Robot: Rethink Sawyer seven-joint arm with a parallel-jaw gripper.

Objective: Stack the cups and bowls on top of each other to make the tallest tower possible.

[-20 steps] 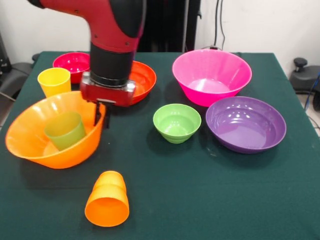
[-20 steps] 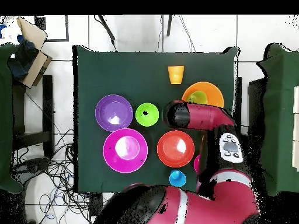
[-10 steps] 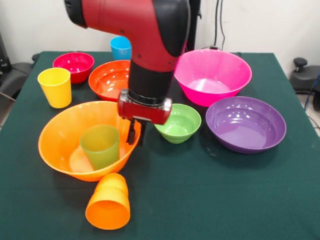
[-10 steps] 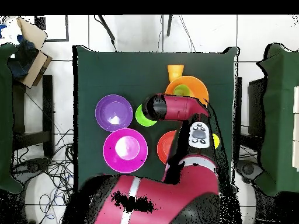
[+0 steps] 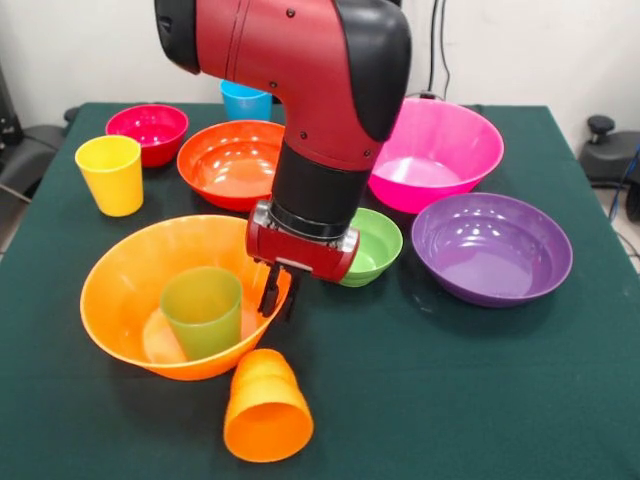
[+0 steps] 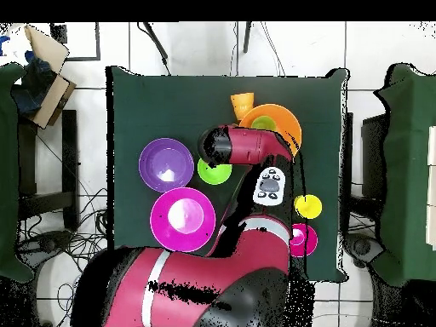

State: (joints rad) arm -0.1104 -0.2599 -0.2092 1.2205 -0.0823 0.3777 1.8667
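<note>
Counting from where I am standing, six glossy plastic bowls and four small plastic cups are sitting on the dark green table point(image 5: 480, 400).

The red and black arm point(image 5: 320, 90) is reaching down from above, its wrist tilting slightly, with the gripper point(image 5: 278, 292) hanging at the rim of the large orange bowl point(image 5: 120, 290). Its two dark fingers point(image 5: 270, 290) are pointing down close together right at that rim; whether they are pinching the rim or just touching it, I cannot tell.

Inside that bowl, just beside the gripper, a green tumbler point(image 5: 203, 310) is standing upright. Just below the gripper an orange cup point(image 5: 266, 408) is lying on its side, beside the bowl's wall.

On the gripper's other side the small light green bowl point(image 5: 375, 240) is sitting partly behind the wrist. Further out are lying the wide purple bowl point(image 5: 492, 248) and the big pink bowl point(image 5: 440, 150).

Behind the gripper are resting the shallow red-orange bowl point(image 5: 228, 162), the small crimson bowl point(image 5: 147, 130), the yellow tumbler point(image 5: 109, 175) and the blue cup point(image 5: 245, 100).
</note>
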